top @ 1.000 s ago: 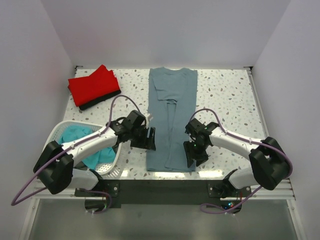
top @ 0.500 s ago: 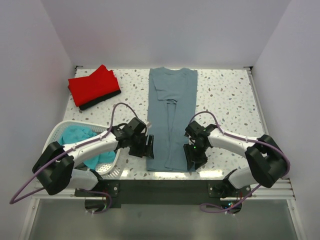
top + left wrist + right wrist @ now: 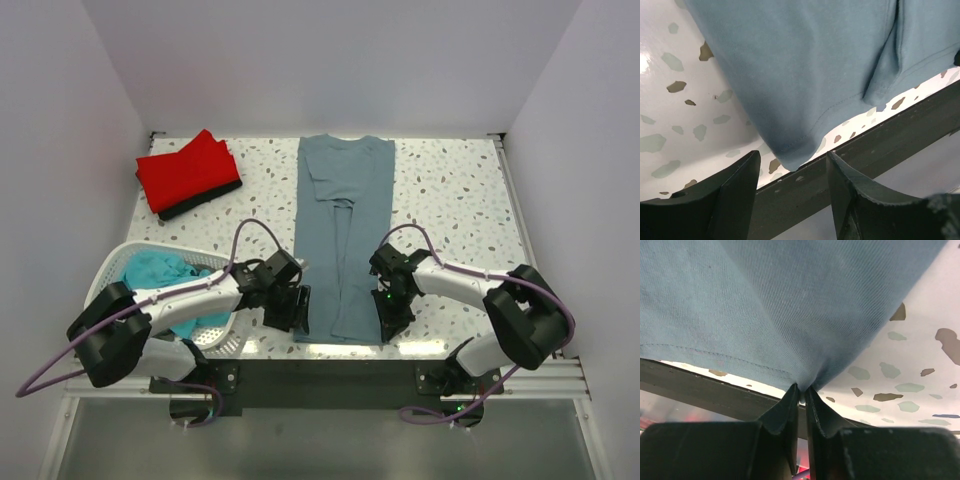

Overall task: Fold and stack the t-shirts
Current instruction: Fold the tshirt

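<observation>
Pinching shirt point(image 3: 790, 300), right gripper point(image 3: 801, 396), left gripper point(image 3: 792, 161) open

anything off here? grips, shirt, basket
One mismatch: the right gripper is shut on the near right hem corner of the grey-blue t-shirt, while the left gripper is open, with the near left corner in the gap between its fingers, ungripped. Nothing looks spilled or damaged.

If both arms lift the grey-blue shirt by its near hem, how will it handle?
Probably floppy: the grey-blue shirt puckers where the right end effector pinches its corner. Likely light, thin cloth lying flat; expect sagging between two grips.
</observation>
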`<act>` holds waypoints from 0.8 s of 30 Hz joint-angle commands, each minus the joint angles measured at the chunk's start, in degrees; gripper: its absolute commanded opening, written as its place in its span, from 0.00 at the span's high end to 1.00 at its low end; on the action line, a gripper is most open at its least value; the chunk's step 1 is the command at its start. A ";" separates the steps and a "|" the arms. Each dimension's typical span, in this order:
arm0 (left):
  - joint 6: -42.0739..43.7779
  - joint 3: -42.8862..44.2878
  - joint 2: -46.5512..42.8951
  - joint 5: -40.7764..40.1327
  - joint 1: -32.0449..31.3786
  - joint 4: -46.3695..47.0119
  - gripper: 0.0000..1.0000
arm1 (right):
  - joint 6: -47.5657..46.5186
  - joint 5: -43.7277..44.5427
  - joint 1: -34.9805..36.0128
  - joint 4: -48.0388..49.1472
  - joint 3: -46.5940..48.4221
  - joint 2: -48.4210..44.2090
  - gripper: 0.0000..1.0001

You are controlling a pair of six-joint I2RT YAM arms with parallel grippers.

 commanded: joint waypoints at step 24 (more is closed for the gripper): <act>-1.41 0.00 5.27 0.85 -2.84 3.21 0.97 | -0.74 0.44 0.08 0.68 -0.48 -0.33 1.00</act>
